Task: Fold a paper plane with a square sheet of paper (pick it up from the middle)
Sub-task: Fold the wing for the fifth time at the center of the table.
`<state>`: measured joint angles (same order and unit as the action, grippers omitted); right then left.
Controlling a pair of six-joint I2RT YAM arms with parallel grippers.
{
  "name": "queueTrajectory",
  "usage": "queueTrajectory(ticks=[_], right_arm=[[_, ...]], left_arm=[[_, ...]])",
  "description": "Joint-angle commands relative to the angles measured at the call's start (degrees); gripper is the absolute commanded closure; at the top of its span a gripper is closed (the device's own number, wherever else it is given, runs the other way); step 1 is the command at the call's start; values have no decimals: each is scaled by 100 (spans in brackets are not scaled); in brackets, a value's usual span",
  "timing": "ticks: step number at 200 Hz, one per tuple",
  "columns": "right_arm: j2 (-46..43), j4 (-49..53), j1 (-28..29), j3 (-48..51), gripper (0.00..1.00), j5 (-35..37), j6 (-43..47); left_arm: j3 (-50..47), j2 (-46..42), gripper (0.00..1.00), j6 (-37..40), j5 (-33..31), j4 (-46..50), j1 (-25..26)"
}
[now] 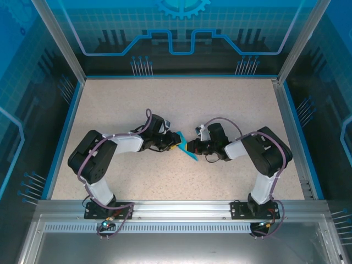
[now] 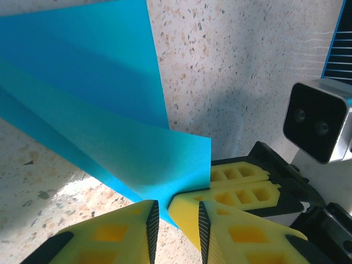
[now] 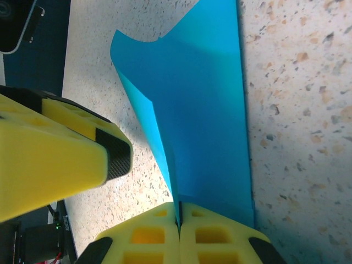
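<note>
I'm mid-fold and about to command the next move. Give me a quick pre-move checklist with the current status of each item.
1. The right gripper clamps the sheet of paper: ok.
2. The left gripper grips it too: not ok, jaws apart, paper edge at their gap.
3. Fold pressed flat: not ok, layers bow apart.
4. Paper clear of the table: cannot tell.

Teal-blue sheet of paper [image 1: 191,154] — folded over, standing on edge

Centre blocked, far tabletop [image 1: 181,102] free
Left arm [image 1: 104,155], right arm [image 1: 265,154] and folded paper [image 1: 187,150] meet mid-tabletop; bare passage lies toward 12 o'clock.
</note>
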<state>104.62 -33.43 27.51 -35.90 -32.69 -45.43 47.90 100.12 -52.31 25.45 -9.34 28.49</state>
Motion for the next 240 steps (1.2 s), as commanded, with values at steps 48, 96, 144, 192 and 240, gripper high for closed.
queueTrajectory(ticks=[48, 96, 144, 192, 240], right_arm=[[186, 576, -123, -243, 95, -160, 143], [241, 757, -131, -316, 95, -115, 123], [295, 862, -158, -391, 95, -126, 56], [327, 946, -184, -429, 95, -166, 43], [379, 1010, -184, -482, 95, -208, 71]], left_arm=[[217, 224, 72, 158, 267, -94, 60], [232, 310, 73, 190, 281, -70, 67], [233, 368, 74, 220, 286, -59, 68], [288, 475, 75, 244, 253, -48, 64], [375, 575, 76, 281, 240, -44, 62]])
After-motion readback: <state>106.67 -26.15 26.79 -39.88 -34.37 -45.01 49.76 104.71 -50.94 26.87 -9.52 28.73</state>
